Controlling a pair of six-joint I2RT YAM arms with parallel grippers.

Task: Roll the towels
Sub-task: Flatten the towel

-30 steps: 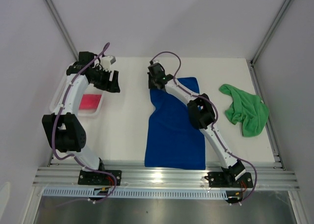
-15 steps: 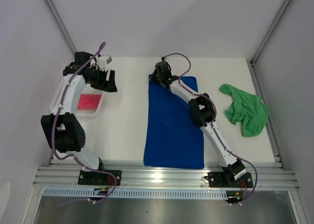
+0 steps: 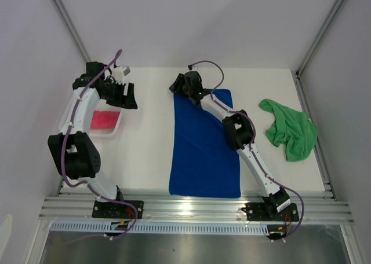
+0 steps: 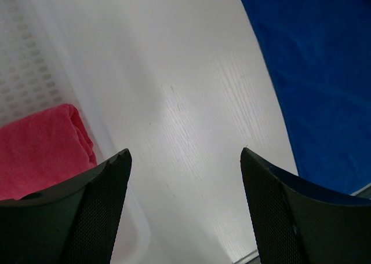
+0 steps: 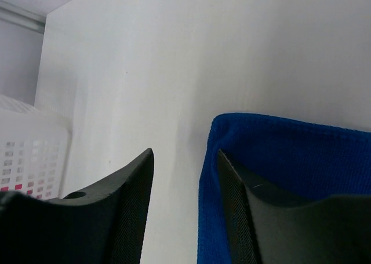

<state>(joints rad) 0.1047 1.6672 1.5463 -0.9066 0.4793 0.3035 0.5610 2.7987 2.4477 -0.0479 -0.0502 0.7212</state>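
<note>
The blue towel [image 3: 206, 148] lies spread flat and lengthwise in the middle of the table. My right gripper [image 3: 177, 85] sits at its far left corner with the jaws open. In the right wrist view the towel's corner [image 5: 278, 154] rests against the inner face of the right finger [image 5: 232, 206], unclamped, with my right gripper [image 5: 185, 154] showing bare table in its gap. The green towel [image 3: 290, 131] lies crumpled at the right. The pink-red towel [image 3: 105, 119] [image 4: 40, 145] sits rolled in the basket. My left gripper [image 3: 128, 97] [image 4: 184, 154] hangs open and empty above bare table beside the basket.
The white mesh basket [image 3: 110, 132] [image 4: 23, 61] stands at the table's left edge. Metal frame posts rise at the back corners, and a rail [image 3: 197, 209] runs along the near edge by the arm bases.
My right gripper carried the blue towel's far left corner back and left, straightening that edge, then opened and let it go. The left gripper drifted slightly left, still open.
</note>
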